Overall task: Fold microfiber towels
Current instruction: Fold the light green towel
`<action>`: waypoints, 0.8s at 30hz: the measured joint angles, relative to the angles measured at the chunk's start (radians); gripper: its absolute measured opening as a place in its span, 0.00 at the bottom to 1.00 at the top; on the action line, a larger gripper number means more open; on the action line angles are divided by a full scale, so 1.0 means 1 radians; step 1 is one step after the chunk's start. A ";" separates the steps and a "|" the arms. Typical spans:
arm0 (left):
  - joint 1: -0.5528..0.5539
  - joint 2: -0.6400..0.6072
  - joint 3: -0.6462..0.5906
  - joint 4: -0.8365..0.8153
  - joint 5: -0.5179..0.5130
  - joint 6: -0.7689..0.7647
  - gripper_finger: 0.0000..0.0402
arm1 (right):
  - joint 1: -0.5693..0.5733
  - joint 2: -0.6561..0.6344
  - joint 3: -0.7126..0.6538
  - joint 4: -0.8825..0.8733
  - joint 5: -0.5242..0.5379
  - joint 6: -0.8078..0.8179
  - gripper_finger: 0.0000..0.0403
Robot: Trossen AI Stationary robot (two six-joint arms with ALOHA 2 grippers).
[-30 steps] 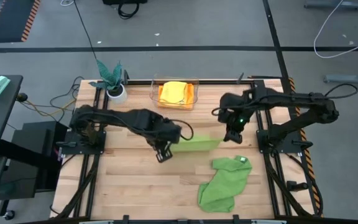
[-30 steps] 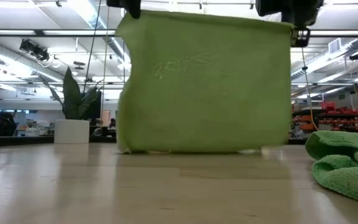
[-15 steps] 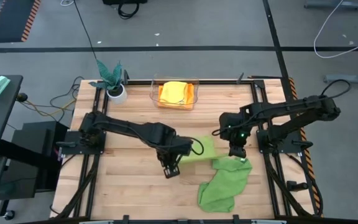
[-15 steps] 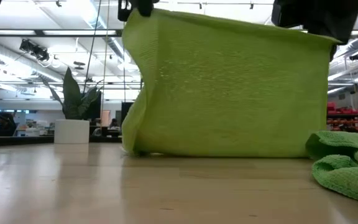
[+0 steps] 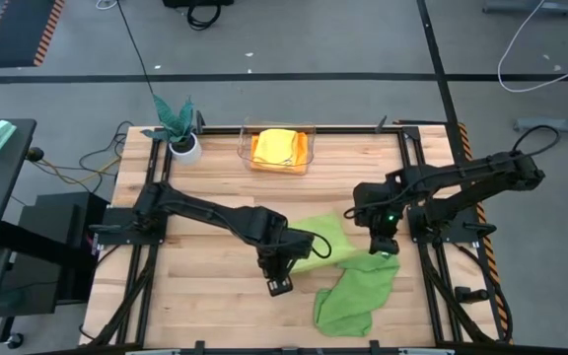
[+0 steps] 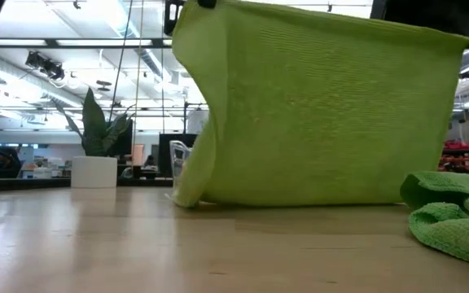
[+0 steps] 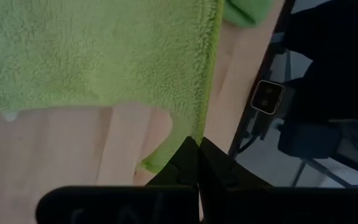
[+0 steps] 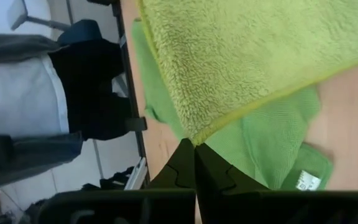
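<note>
Lime green towel (image 6: 316,114) hung between both tools above surface (image 5: 205,296), bottom hem touching wood.
Left tool (image 5: 282,264) clamped on one top corner, right tool (image 5: 383,242) on other.
Risks:
- corner slipped from thin pinch
- hem dragged onto mid-green towel (image 5: 353,296) just beside, snagged
- uneven lowering, crooked fold

White tag (image 8: 304,181) seen on mid-green towel; print unreadable.

Wooden table with cloths, a bin and a plant

The slatted wooden table (image 5: 205,296) carries a potted plant (image 5: 179,131) at its far left corner, a clear bin (image 5: 278,148) by the far edge, a crumpled mid-green towel (image 5: 353,296) near the front right, and the lime green towel (image 6: 316,114), its lower edge touching the wood.
</note>
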 joint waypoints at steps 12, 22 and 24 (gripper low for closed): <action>0.041 0.008 -0.222 0.164 0.062 -0.023 0.00 | -0.020 0.001 -0.120 0.188 -0.047 -0.019 0.00; 0.148 0.008 -0.282 0.119 -0.014 0.032 0.00 | -0.275 0.007 -0.234 0.319 -0.070 -0.038 0.00; 0.173 0.008 -0.282 0.104 -0.038 0.043 0.00 | -0.332 0.010 -0.251 0.329 -0.070 -0.051 0.00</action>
